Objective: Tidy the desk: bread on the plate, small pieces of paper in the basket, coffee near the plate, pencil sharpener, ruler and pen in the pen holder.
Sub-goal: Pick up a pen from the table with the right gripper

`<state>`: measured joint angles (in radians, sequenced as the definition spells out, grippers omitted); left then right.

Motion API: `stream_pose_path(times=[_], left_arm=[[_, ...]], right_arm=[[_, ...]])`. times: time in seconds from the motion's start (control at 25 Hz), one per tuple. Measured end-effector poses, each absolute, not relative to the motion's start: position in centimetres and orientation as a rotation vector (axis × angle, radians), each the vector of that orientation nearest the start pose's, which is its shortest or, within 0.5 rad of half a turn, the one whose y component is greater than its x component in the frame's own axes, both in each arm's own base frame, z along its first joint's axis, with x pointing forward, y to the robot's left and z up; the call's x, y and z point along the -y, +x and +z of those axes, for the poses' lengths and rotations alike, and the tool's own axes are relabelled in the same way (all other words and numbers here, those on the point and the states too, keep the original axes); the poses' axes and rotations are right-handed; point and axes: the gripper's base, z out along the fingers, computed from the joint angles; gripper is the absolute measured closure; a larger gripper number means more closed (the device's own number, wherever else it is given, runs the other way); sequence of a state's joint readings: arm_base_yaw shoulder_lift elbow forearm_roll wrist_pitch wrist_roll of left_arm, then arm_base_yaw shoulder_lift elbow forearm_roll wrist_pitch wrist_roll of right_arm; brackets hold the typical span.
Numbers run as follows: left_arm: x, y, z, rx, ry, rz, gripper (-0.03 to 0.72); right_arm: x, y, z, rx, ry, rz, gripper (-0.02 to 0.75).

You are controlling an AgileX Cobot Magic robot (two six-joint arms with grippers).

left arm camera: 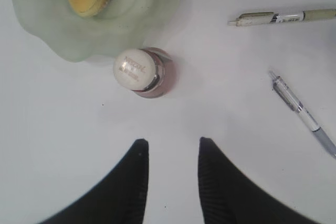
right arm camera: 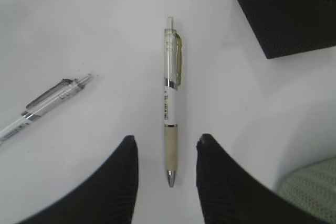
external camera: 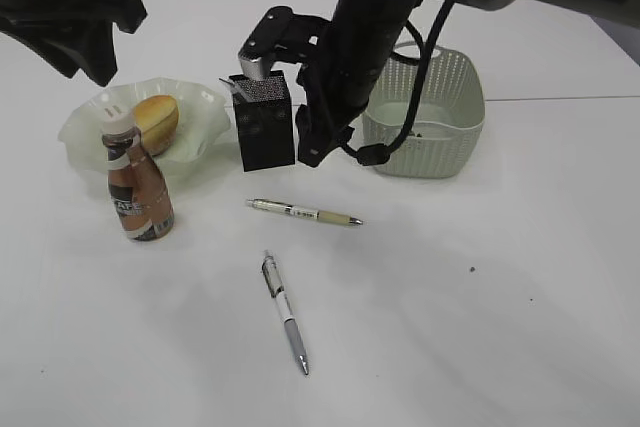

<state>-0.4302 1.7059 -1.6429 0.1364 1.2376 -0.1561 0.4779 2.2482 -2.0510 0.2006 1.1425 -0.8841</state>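
The bread (external camera: 158,119) lies on the green plate (external camera: 85,132), and the coffee (external camera: 138,192) stands upright just in front of it. A beige pen (external camera: 305,213) and a grey pen (external camera: 285,312) lie on the desk (external camera: 480,287). My right gripper (right arm camera: 165,139) hovers open over the beige pen (right arm camera: 170,77), whose tip lies between the fingers, untouched. My left gripper (left arm camera: 173,142) is open and empty, high above the coffee (left arm camera: 135,69). The black pen holder (external camera: 265,127) has a pale strip, perhaps the ruler, poking from its top. The pencil sharpener and paper pieces are out of view.
The green basket (external camera: 425,117) stands right of the pen holder, close behind my right arm. In the right wrist view the pen holder (right arm camera: 289,11) is at the upper right, the basket (right arm camera: 310,192) at the lower right and the grey pen (right arm camera: 47,103) at the left.
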Motion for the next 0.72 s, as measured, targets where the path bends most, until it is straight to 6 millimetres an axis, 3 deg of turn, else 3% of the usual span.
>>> stream_pose_path(times=[0.4,0.72], left_arm=[[13.9,33.0,34.1,-2.731,0.406,0.037,0.449],[13.9,33.0,34.1,-2.731,0.406,0.037,0.449]], right_arm=[[-24.8,43.9,17.5,-2.277,-1.781,0.237,0.477],[-25.7,44.8,16.0,-2.266,-1.786,0.295,0.477]])
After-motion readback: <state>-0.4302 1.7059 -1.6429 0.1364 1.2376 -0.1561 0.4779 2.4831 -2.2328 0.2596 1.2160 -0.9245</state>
